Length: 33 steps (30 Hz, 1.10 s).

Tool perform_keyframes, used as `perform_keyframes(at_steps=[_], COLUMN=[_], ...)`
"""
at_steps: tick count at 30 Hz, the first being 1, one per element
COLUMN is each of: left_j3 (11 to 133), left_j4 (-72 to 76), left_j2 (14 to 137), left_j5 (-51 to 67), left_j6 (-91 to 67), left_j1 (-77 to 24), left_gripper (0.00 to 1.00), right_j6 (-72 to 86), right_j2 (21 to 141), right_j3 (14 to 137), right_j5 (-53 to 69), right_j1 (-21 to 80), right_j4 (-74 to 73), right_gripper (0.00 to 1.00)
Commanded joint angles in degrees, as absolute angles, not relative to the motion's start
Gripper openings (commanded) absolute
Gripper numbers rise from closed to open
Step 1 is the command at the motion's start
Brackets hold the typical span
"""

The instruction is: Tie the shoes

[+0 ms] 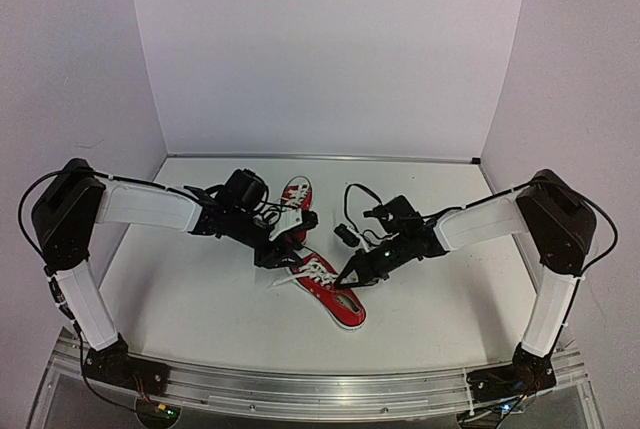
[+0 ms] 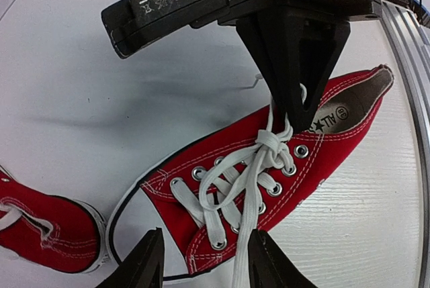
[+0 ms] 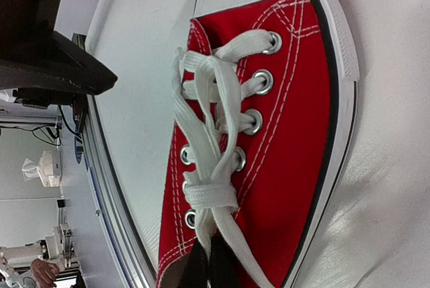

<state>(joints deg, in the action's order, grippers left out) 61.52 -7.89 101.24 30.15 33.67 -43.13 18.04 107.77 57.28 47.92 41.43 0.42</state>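
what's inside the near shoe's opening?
Pale insole with a printed logo at the heel end. The right tool, shut on a lace, covers part of it; further into the near shoe is hidden under the laces.

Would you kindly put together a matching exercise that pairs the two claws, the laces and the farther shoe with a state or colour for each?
Column one:
1. left claw
2. right claw
3. laces
4. far shoe

Column two:
A. white
B. shut on a lace
C. red with a white sole
D. open

Pairs: 1-D, 2-B, 3-A, 4-C.
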Motion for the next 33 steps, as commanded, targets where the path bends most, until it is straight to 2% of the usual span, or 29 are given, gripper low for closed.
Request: perform_keyframes(at_steps=[1,12,24,30,33], left_j3=[67.3,72.8,76.3,78.1,78.3], left_j4=[-9.5,-14.8,-16.8,-19.1,-19.9], left_j2=[104.0,110.9,115.9,117.2,117.4], left_j5=[33.8,37.6,40.1,41.4,41.7], left_j6=[38.9,48.2,50.6,52.0,52.7], left_j1=[-42.5,-42.5,-42.6,-42.5,-42.6], left_gripper=[0.45,0.46,0.45,0.39,0.32], right_j6=[17.1,16.8,16.9,17.0,17.0], right_j2=[107.3,107.3,107.4,107.6,107.7], right_j3=[56.6,56.6,57.5,57.8,57.9], right_j5=[45.6,44.3,44.7,44.8,44.8], right_j1=[41.6,41.6,41.5,41.6,41.5], right_j4=[0.6,0.0,0.0,0.0,0.0], right_gripper=[0.0,0.0,0.0,0.0,0.0])
